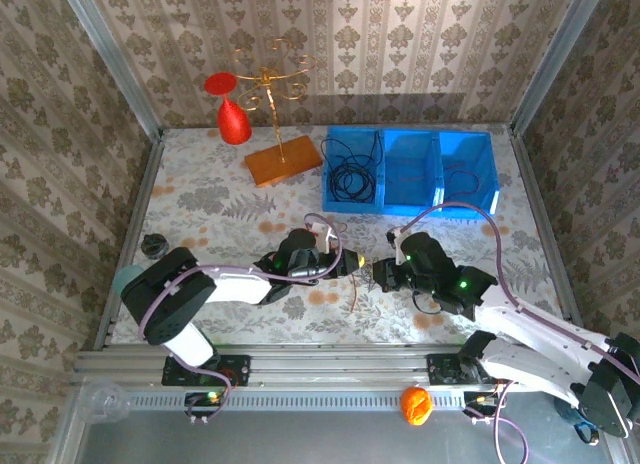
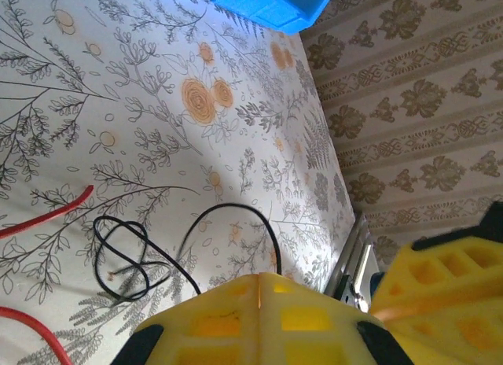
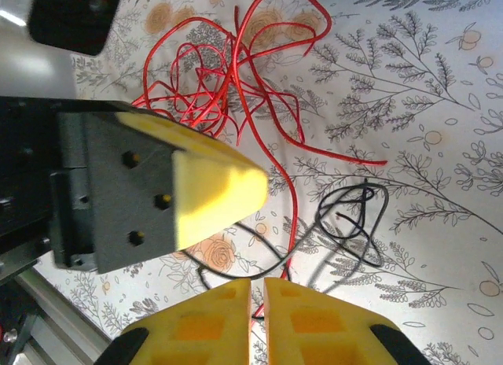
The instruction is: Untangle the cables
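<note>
Both arms meet nose to nose near the middle of the table [image 1: 200,199], in front of the blue bin [image 1: 410,209]. The left gripper [image 2: 258,285] is clenched, with its yellow fingers pressed flat together. A black cable [image 2: 126,259] arcs right up to them, but I can't tell if it's actually pinched. The right gripper [image 3: 258,290] has its fingers almost together with just a thin slit. A red cable [image 3: 295,208] runs straight down to that slit, gripped or only passing under, can't tell. The red tangle [image 3: 224,74] lies on the table just past the fingertips, black loops beside it. A black coil [image 1: 350,174] sits in the bin's left compartment and a red strand [image 1: 462,174] in its right one.
</note>
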You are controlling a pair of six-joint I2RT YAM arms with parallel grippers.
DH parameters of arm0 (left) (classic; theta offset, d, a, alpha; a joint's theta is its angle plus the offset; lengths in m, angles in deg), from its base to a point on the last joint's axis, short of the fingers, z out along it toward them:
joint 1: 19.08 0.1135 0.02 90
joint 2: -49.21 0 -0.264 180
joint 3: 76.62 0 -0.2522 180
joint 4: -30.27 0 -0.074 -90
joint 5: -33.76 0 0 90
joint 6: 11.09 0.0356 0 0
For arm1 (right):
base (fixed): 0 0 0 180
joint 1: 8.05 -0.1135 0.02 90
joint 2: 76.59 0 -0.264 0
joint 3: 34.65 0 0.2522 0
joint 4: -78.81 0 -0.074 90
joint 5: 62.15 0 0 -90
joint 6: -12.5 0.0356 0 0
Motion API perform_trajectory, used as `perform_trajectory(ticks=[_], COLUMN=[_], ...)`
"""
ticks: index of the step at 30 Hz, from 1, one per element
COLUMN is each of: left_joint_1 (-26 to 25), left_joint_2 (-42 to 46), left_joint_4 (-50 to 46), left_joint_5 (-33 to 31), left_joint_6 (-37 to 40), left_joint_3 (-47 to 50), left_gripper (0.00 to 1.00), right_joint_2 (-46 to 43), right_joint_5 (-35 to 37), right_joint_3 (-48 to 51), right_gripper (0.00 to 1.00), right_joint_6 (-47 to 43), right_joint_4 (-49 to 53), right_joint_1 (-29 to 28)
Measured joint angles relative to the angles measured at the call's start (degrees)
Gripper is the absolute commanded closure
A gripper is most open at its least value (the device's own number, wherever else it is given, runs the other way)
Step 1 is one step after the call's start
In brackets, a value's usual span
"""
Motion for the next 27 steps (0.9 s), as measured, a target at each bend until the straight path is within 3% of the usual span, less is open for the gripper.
perform_trajectory(ticks=[3, 6, 13, 20, 22, 25, 26, 27], left_joint_1=[0.0, 0.0, 0.8, 2.3, 2.3, 2.6, 2.9, 3.3], left_joint_2=[1.7, 3.3, 9.4, 13.2, 13.3, 13.7, 14.1, 14.8], left_joint_4=[-2.7, -5.9, -13.2, -17.7, -18.5, -19.9, -20.5, -21.2], left_joint_5=[0.0, -0.2, -0.9, -1.5, -1.5, -1.5, -1.5, -1.5], left_joint_6=[1.4, 2.8, 5.7, 7.5, 7.7, 7.8, 7.9, 8.2], left_joint_3=[0.0, -0.1, -0.2, -0.5, -0.5, -0.5, -0.5, -0.5], left_gripper=[1.0, 1.0, 1.0, 1.0, 1.0, 1.0, 1.0, 1.0], right_joint_2=[0.0, 0.6, 7.1, 15.4, 17.7, 21.0, 21.7, 21.7], right_joint_5=[1.2, 2.3, 1.9, -6.1, -7.3, -8.3, -8.2, -8.1], right_joint_3=[0.0, 0.0, 1.2, 5.0, 5.0, 4.3, 3.7, 3.2], right_gripper=[0.62, 0.54, 0.49, 0.45, 0.56, 0.92, 0.99, 1.0], right_joint_6=[0.3, -0.3, -1.2, -3.5, -4.2, -5.0, -5.0, -5.1], right_joint_4=[0.0, 0.0, -3.2, -13.1, -16.1, -18.6, -18.5, -18.4], right_joint_1=[0.5, 1.7, 5.3, 5.6, 5.6, 5.6, 5.6, 5.6])
